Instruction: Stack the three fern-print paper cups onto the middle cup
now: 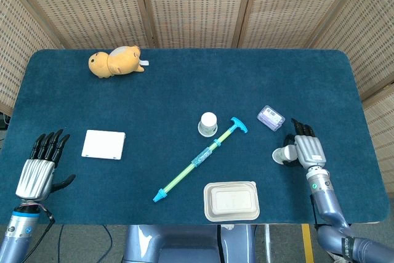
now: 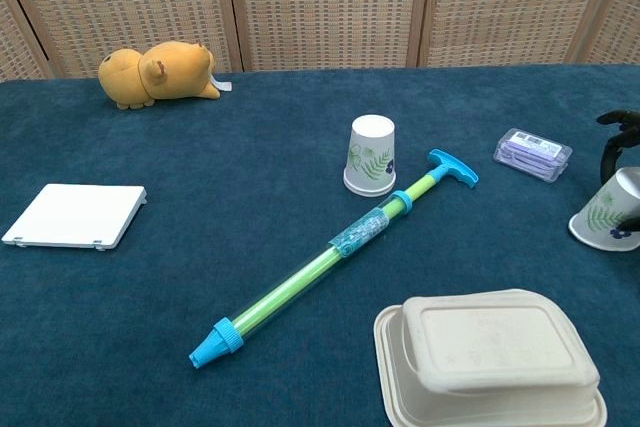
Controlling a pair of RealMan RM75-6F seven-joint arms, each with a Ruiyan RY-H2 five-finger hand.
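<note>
A: Where do we have the right robot hand (image 1: 306,149)?

B: At the right side of the tabletop (image 1: 184,84), fingers wrapped round a fern-print paper cup (image 2: 611,215). The cup stands upside down, tilted a little, its wide rim on the blue cloth. In the chest view we see dark fingertips (image 2: 612,148) curling over it from the far side.

A: And how does that cup look to us?

B: White paper, green fern leaves on its side and a small dark blue mark beside them. The second cup (image 2: 371,154) carries the same print; it stands upside down near the middle of the tabletop, well apart from the held one.

A: The left robot hand (image 1: 40,167)?

B: At the near left corner, holding nothing, its fingers spread and pointing away from us.

A: What else lies around?

B: Just far-left of the held cup we see a small clear box (image 1: 270,117) with purple contents. A long green and blue pump toy (image 1: 199,159) lies slantwise, its T-handle beside the middle cup. A beige lidded food container (image 1: 231,201) sits at the near edge, a white square pad (image 1: 103,144) to the left, and an orange plush animal (image 1: 116,61) on its side at the far left.
</note>
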